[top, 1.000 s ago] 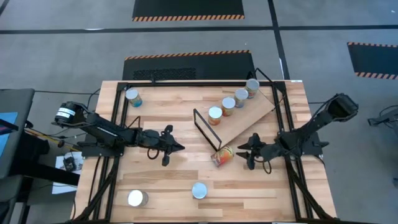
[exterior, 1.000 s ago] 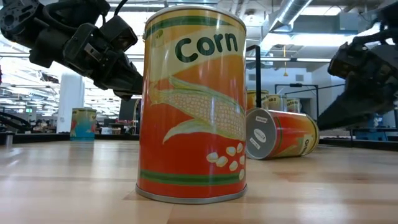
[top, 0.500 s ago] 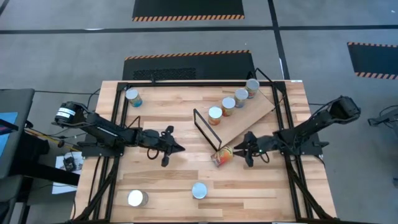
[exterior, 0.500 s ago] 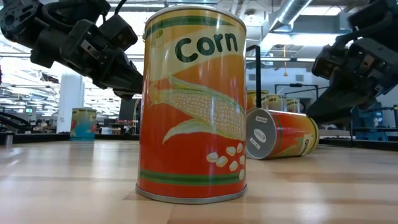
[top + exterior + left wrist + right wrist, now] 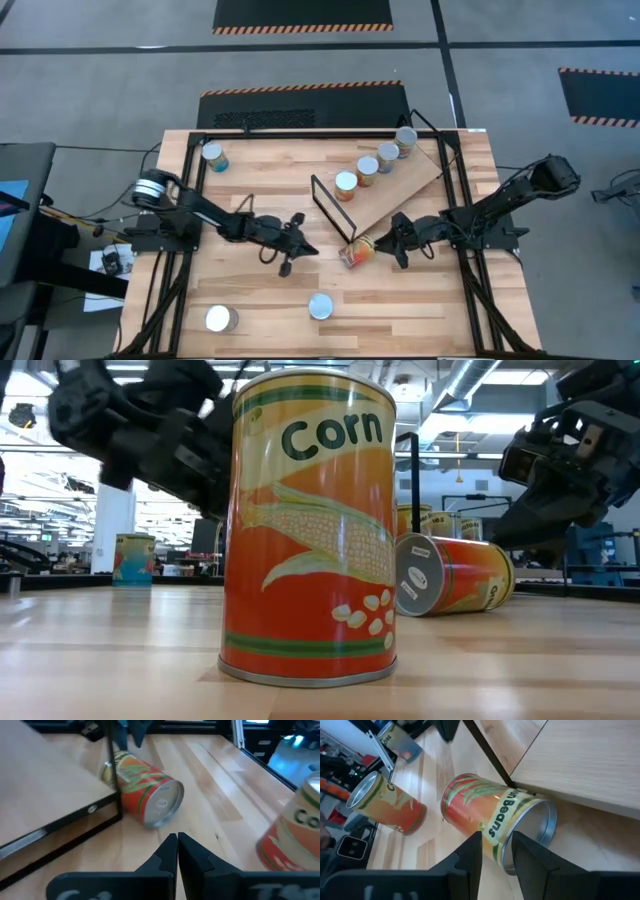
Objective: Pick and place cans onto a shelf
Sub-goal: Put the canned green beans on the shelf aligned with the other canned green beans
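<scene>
You're looking at a pale slatted wood counter [image 5: 260, 300] with a smooth, faintly sheeny finish. The fallen can [image 5: 492, 822] has a glossy printed label and bright metal rim; its end [image 5: 162, 805] is ribbed silvery metal. The shelf [image 5: 405, 185] is light matt wood, framed in thin black wire [image 5: 328, 205].

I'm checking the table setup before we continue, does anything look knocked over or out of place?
One can, the beans can, lies on its side against the corner of the shelf, by its wire frame. The other cans in view stand upright. The right gripper is right beside the fallen can, open.
</scene>
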Motion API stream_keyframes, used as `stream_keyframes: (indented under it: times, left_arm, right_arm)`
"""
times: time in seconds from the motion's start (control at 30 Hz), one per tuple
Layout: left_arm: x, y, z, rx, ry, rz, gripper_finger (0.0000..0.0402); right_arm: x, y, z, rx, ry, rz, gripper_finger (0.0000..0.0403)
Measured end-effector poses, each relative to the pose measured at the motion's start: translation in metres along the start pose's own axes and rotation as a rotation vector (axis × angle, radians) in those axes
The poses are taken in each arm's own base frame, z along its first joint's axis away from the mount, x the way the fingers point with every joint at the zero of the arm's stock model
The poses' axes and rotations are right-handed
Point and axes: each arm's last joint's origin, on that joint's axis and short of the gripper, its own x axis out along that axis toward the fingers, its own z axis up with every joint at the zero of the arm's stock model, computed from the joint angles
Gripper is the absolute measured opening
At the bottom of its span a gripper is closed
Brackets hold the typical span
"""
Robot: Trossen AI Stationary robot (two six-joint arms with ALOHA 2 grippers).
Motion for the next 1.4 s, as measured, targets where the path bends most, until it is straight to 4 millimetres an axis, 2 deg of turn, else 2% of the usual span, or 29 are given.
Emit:
stream_keyframes:
  times: [0.17,0.37,0.53,0.67,0.83,1.13,1.4]
  left_arm:
    - [0.031,0.003,-0.006,0.002,0.024,-0.002,0.0000]
    - [0.057,0.006,-0.005,0.002,0.014,0.011,0.0000]
    - [0.072,0.007,-0.009,0.001,0.026,0.014,0.0000]
    - [0.077,0.008,-0.008,0.002,0.022,0.023,0.0000]
    - [0.076,0.009,-0.010,0.000,0.031,0.035,0.0000]
    - [0.076,0.008,-0.011,0.000,0.044,0.026,0.0000]
    - [0.076,0.010,-0.011,-0.001,0.041,0.048,0.0000]
  right_arm:
    - [0.000,-0.001,-0.001,0.032,0.013,-0.013,0.0132]
    - [0.004,-0.004,-0.005,0.070,0.033,-0.032,0.0155]
    - [0.013,-0.001,-0.006,0.060,0.065,-0.055,0.0170]
    - [0.021,0.006,-0.006,0.017,0.081,-0.046,0.0166]
    - [0.028,0.015,-0.003,-0.048,0.071,-0.023,0.0130]
    - [0.030,0.019,0.000,-0.102,0.047,-0.030,0.0016]
    - [0.022,0.033,0.005,-0.130,-0.003,0.033,0.0004]
